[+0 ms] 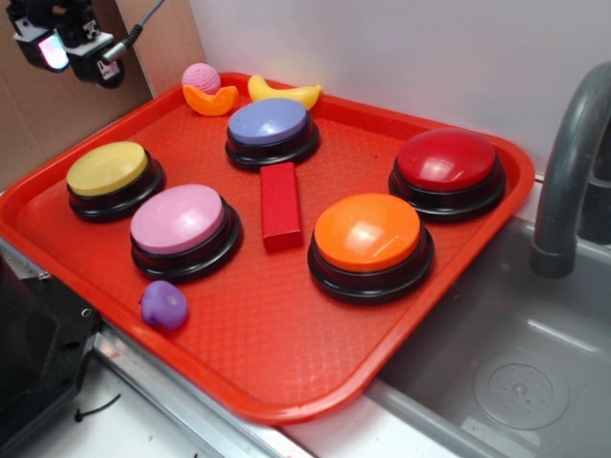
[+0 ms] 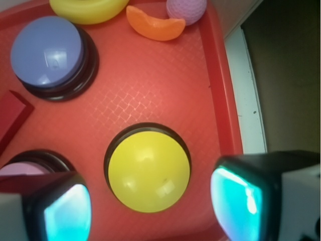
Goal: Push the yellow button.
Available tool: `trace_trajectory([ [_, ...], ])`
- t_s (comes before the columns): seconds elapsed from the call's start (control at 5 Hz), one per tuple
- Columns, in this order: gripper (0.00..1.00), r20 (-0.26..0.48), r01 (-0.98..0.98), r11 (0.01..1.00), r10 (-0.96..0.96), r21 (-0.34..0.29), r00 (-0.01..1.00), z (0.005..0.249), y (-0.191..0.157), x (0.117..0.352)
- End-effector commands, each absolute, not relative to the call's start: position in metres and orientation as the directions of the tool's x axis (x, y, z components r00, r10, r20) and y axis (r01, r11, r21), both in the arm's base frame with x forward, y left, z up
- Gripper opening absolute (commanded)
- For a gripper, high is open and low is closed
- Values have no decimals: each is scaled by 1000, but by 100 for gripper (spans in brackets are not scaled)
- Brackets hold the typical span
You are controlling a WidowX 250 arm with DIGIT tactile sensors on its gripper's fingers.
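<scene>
The yellow button [image 1: 107, 169] [image 2: 149, 173], a mustard dome on a black base, sits at the left end of the red tray [image 1: 286, 343]. My gripper [image 1: 67, 43] hangs high above the button. In the wrist view the gripper [image 2: 150, 208] is open, its two glowing cyan pads wide apart with nothing between them, and the yellow dome lies far below, just ahead of the gap.
On the tray also stand a pink button [image 1: 179, 219], a blue button [image 1: 269, 122], an orange button [image 1: 368, 233] and a red button [image 1: 447, 160]. A red block [image 1: 280, 203], purple toy [image 1: 164, 304], banana [image 1: 284, 93], orange wedge [image 1: 210, 99] and pink ball [image 1: 201, 77] lie around. Sink and faucet [image 1: 568, 172] at right.
</scene>
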State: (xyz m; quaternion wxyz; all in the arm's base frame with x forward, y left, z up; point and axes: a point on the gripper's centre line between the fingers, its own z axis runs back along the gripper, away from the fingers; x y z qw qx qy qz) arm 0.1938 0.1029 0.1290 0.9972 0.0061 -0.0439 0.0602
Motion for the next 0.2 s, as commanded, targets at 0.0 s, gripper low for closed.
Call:
trace_trajectory([
  [0.0, 100, 144, -112, 994, 113, -14, 983, 147, 108, 198],
])
